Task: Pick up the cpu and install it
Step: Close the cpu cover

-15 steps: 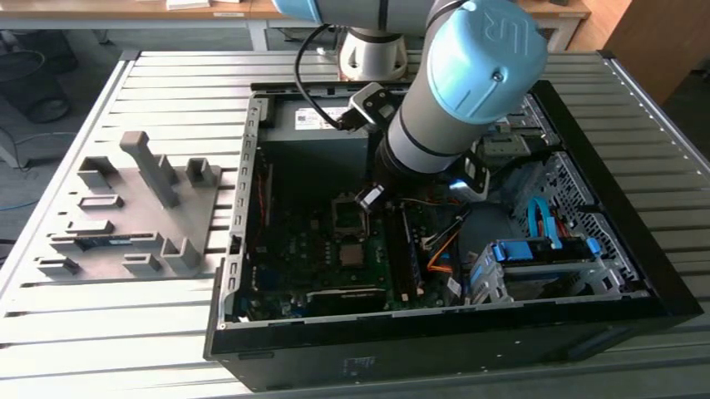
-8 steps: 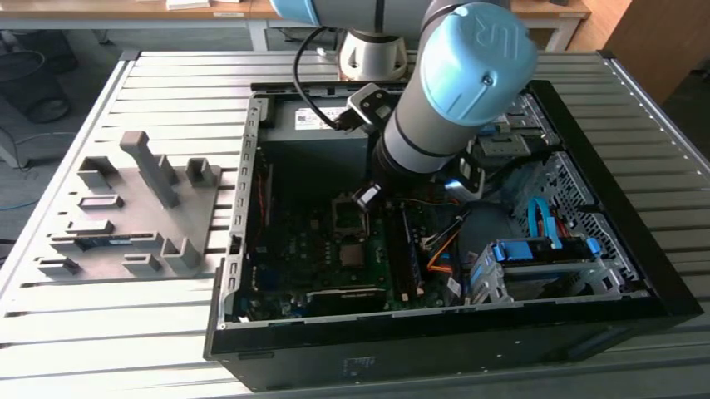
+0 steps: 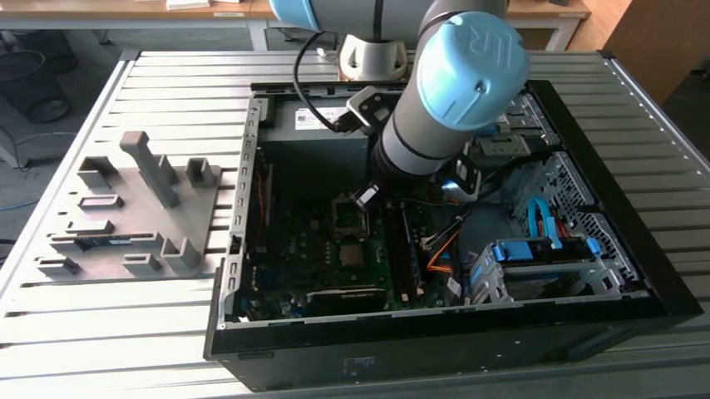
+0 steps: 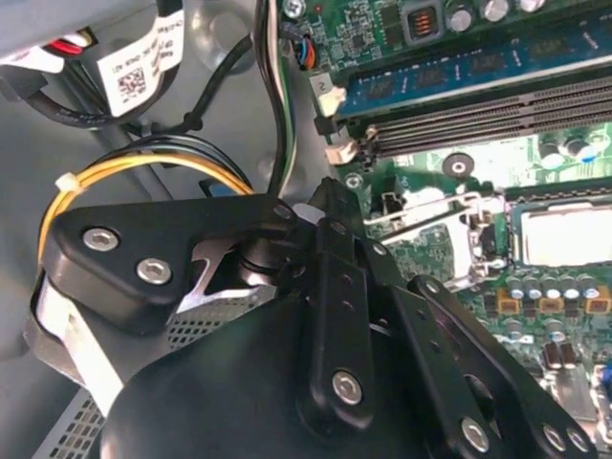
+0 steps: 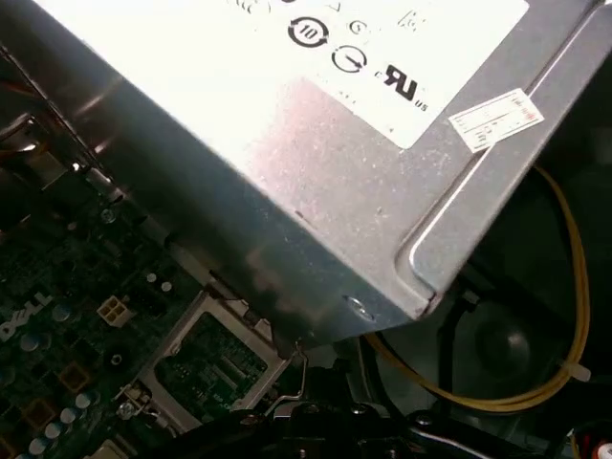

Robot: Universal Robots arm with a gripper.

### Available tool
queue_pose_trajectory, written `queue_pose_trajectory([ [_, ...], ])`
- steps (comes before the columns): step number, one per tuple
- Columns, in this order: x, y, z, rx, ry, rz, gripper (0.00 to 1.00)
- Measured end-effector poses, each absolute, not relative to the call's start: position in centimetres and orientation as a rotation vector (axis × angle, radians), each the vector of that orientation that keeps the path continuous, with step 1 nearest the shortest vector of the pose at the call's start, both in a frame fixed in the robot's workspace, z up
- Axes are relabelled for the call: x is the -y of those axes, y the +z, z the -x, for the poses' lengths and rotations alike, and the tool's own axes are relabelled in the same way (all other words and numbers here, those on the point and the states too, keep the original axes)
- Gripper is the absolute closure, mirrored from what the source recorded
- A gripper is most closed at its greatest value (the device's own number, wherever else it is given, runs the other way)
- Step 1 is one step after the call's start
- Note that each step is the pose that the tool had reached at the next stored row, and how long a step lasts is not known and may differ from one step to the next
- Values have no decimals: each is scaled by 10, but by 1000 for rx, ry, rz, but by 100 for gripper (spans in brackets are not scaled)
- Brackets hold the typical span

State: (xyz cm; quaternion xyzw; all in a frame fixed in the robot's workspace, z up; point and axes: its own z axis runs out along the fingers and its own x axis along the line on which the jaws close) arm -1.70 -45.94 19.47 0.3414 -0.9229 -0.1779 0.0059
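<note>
— Where's the end effector (image 3: 367, 198)?
— Inside the computer case (image 3: 444, 345), just over the open socket (image 3: 347, 214); it's closed.
— And the cpu (image 3: 352, 253)?
— Flat in that socket, apart from the end effector.

Even daylight covers the slatted table (image 3: 166, 91) in the exterior view, with a pale sheen on the arm's blue cap (image 3: 471, 62), while the inside of the computer case (image 3: 444, 353) lies in shade. In the first wrist view glare washes the top of the blurred metal box (image 5: 287, 182) white. In the second wrist view the black bracket (image 4: 143, 258) is dark against the well-lit circuit board (image 4: 430, 249).
</note>
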Motion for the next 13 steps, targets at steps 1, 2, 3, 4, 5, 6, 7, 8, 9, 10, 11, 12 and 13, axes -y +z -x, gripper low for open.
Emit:
queue_pose_trajectory([
  [1,459,194,17,2889,-557,-1069,90],
  [2,459,193,17,2889,-558,-1069,90],
  [3,459,192,17,2889,-559,-1069,90],
  [4,459,191,17,2889,-560,-1069,90],
  [5,459,190,17,2889,-561,-1069,90],
  [6,458,189,17,2889,-561,-1069,90],
  [7,458,189,17,2889,-562,-1069,90],
  [8,458,188,17,2889,-563,-1069,90],
  [9,458,187,17,2889,-564,-1069,90],
  [10,458,187,18,2889,-564,-1069,90],
  [11,458,187,19,2889,-563,-1069,90],
  [12,458,187,20,2889,-563,-1069,90],
  [13,458,187,20,2889,-563,-1069,90],
])
